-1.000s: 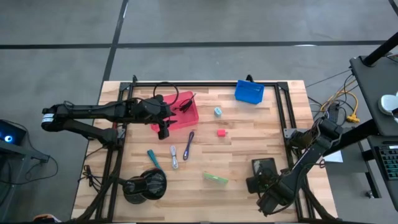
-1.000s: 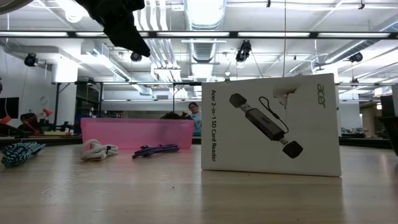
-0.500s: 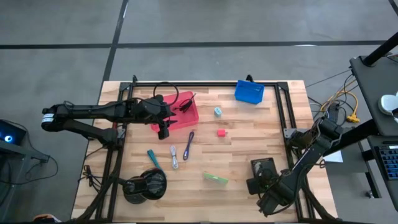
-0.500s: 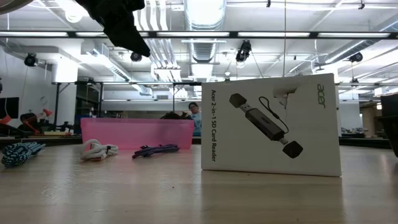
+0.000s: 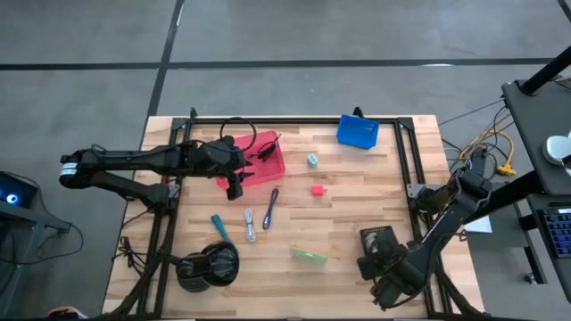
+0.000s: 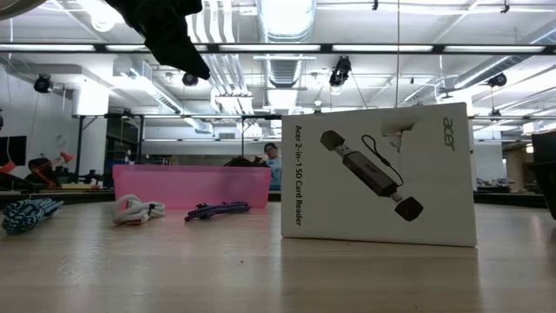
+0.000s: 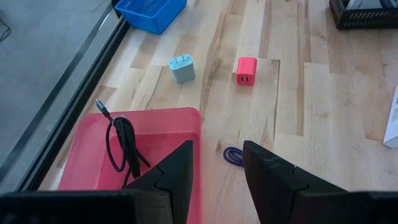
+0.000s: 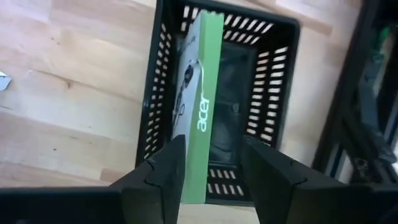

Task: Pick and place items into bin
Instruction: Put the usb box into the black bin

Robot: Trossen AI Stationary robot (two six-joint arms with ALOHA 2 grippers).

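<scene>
My right gripper (image 8: 211,142) (image 5: 370,266) stands open over the black basket (image 8: 158,93) at the near right. Its fingers are on either side of a white Acer box (image 8: 204,106) that stands on edge in the basket, green side up. My left gripper (image 7: 217,146) (image 5: 234,185) hangs open over the near rim of the pink bin (image 5: 259,160), which holds a black cable (image 7: 121,143). On the table lie a purple cord (image 5: 270,207), a grey cord (image 5: 249,225), a teal cord (image 5: 219,228), a green packet (image 5: 309,256), a pink cube (image 5: 317,190) and a pale teal cube (image 5: 312,160).
A blue basket (image 5: 358,131) stands at the far edge. A big black round object (image 5: 210,265) sits at the near left. Black rails (image 5: 403,169) run along the table's sides. In the low view a second Acer box (image 6: 378,178) stands upright on the table.
In the low view a dark shape at the right edge now reaches higher and farther into the picture than a second ago. What it belongs to I cannot tell. The items on the table have not moved.
</scene>
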